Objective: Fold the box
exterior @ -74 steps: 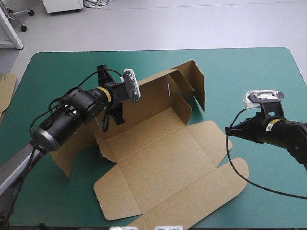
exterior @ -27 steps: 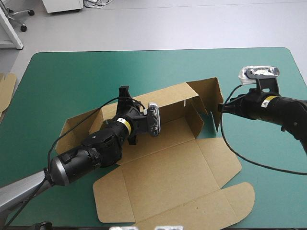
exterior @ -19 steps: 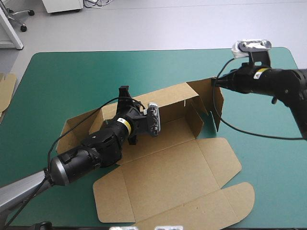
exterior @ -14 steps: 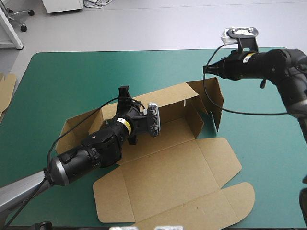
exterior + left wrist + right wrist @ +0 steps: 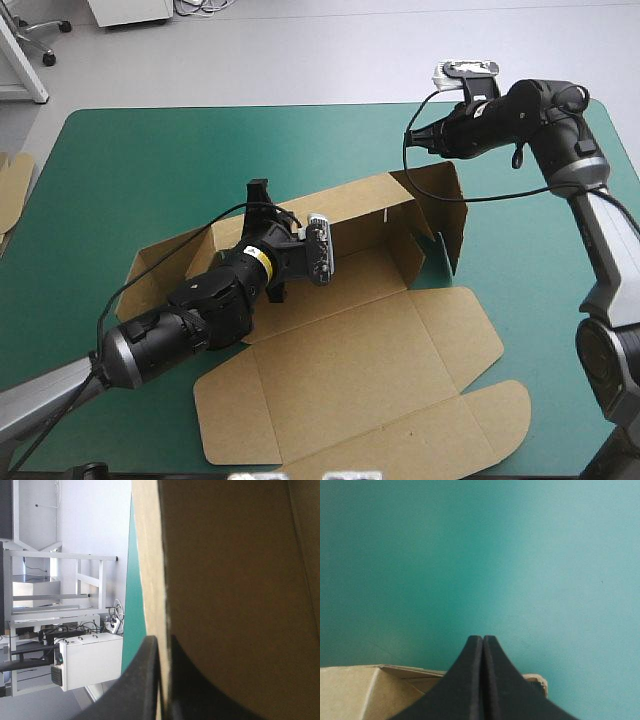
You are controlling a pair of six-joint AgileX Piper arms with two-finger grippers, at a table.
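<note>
The brown box [image 5: 350, 340] lies partly folded mid-table, its back wall and right end wall [image 5: 445, 205] raised and its lid flat toward the front edge. My left gripper [image 5: 262, 203] is shut on the back wall's top rim. In the left wrist view the board [image 5: 230, 580] runs between its black fingers [image 5: 142, 680], and the gripper [image 5: 164, 647] is all but shut on it. My right gripper [image 5: 411, 138] hovers shut just beyond the box's far right corner. In the right wrist view this gripper [image 5: 483, 641] forms one pointed arch over the teal-green cover [image 5: 470, 555], with the box corner [image 5: 365, 690] under it.
More brown board [image 5: 12, 185] shows at the table's left edge. The flat lid with its rounded flap [image 5: 490, 405] reaches close to the front edge. Bare teal-green cover [image 5: 150, 160] lies behind and to the left of the box.
The box has shifted and its back and right walls now stand upright. My right gripper rose from the table's right side toward the far right corner. The left gripper has lately stayed put.
</note>
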